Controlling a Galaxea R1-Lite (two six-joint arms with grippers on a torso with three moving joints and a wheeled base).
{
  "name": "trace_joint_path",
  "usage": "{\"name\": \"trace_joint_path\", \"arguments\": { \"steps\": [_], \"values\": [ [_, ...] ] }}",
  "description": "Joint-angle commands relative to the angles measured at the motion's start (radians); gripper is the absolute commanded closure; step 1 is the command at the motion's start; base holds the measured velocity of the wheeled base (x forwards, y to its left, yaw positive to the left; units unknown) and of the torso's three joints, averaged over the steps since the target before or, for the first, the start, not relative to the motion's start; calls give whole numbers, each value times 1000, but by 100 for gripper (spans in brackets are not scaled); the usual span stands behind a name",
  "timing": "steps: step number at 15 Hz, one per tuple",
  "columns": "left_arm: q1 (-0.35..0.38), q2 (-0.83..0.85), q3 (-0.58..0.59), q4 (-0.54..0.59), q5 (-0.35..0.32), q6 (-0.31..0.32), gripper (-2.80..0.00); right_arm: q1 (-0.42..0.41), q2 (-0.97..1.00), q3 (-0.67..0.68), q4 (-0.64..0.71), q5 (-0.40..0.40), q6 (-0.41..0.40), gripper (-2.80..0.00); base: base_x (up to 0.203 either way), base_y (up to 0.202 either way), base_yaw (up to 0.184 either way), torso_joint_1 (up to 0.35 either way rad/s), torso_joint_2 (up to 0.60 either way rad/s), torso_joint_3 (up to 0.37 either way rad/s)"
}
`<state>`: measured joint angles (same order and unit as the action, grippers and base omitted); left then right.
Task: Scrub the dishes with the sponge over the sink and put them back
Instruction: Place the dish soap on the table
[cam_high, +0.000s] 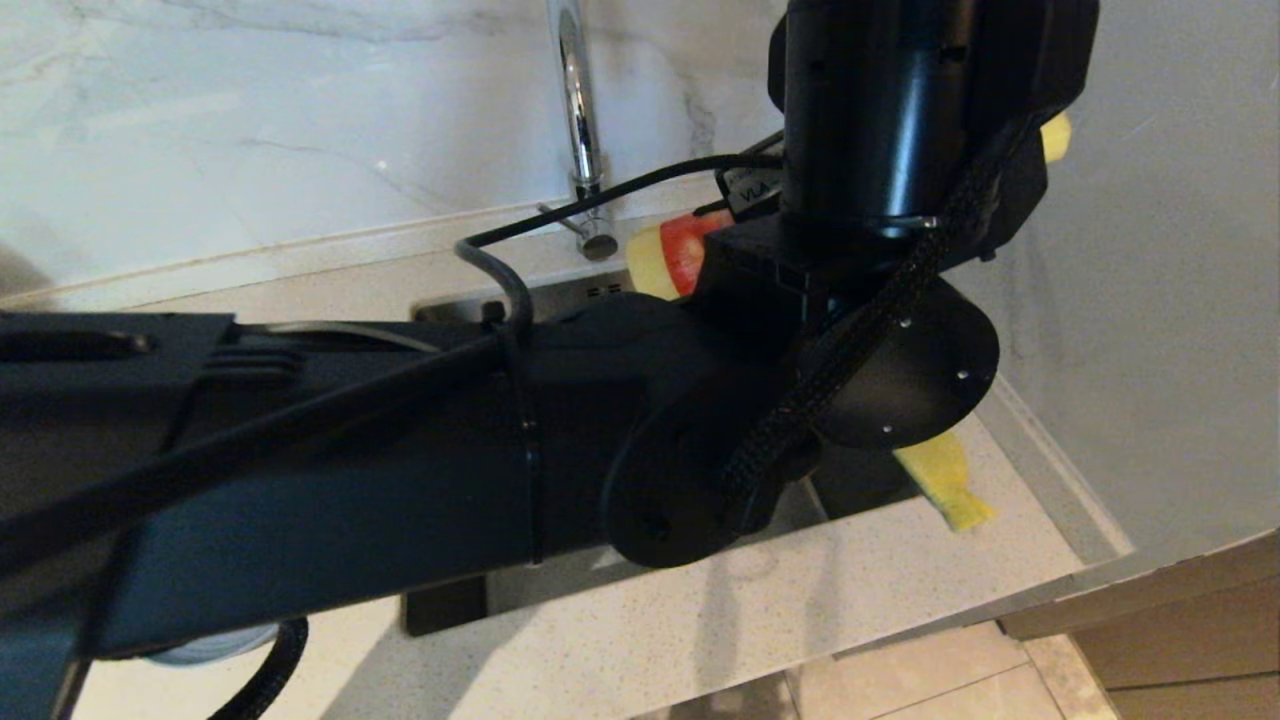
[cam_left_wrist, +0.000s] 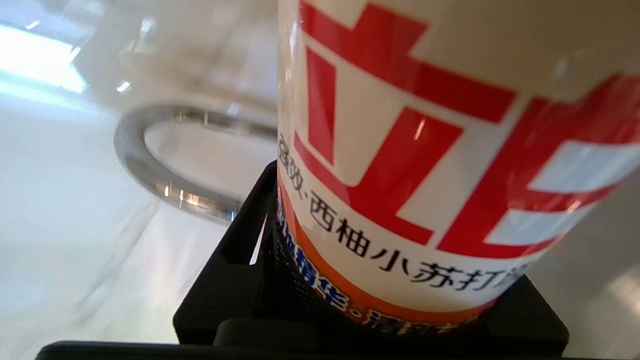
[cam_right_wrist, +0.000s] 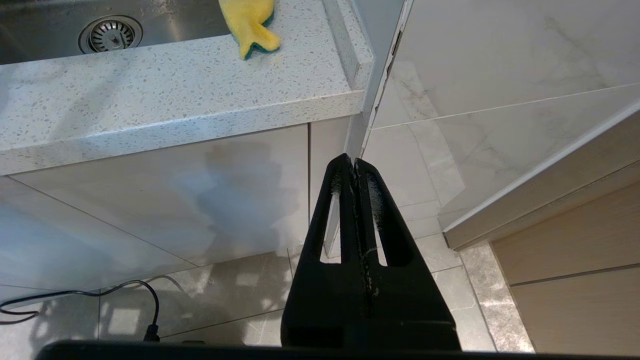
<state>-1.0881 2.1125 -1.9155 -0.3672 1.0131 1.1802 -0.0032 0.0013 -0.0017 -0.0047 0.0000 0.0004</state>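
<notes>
— What's in the left gripper (cam_left_wrist: 380, 300)?
— Its jaws clamp a dish-soap bottle (cam_left_wrist: 425, 150) over the sink (cam_right_wrist: 60, 20).
— The sponge (cam_right_wrist: 250, 22)?
— On the counter (cam_right_wrist: 175, 100), right of the basin. The right gripper (cam_right_wrist: 354, 167) hangs closed, empty.

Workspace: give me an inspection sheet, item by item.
Surface: speckled counter, mostly bare where visible.
Job's things: sponge on counter beside sink; a rim at the counter's near edge; other dishes not seen.
Clutter: detergent bottle.
Grippers: left gripper shut on bottle near the tap; right gripper shut, empty, above counter level.
Cables: black cable on left arm; cord on floor.
Surroundings: marble wall, tiled floor.
</notes>
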Motion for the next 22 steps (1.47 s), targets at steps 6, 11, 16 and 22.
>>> {"name": "trace_joint_path", "arguments": {
  "steps": [6, 11, 16, 22],
  "values": [
    [2, -172, 0, 65, -224, -164, 0, 0, 0, 0, 0, 0, 0, 0, 0, 0, 0, 0, 0, 0],
    [11, -325, 0, 257, -362, -402, 0, 0, 0, 0, 0, 0, 0, 0, 0, 0, 0, 0, 0, 0],
    [110, -446, 0, 381, -542, -644, 0, 0, 0, 0, 0, 0, 0, 0, 0, 0, 0, 0, 0, 0],
    [339, -584, 1, 489, -694, -945, 0, 0, 0, 0, 0, 0, 0, 0, 0, 0, 0, 0, 0, 0]
  ]
}}
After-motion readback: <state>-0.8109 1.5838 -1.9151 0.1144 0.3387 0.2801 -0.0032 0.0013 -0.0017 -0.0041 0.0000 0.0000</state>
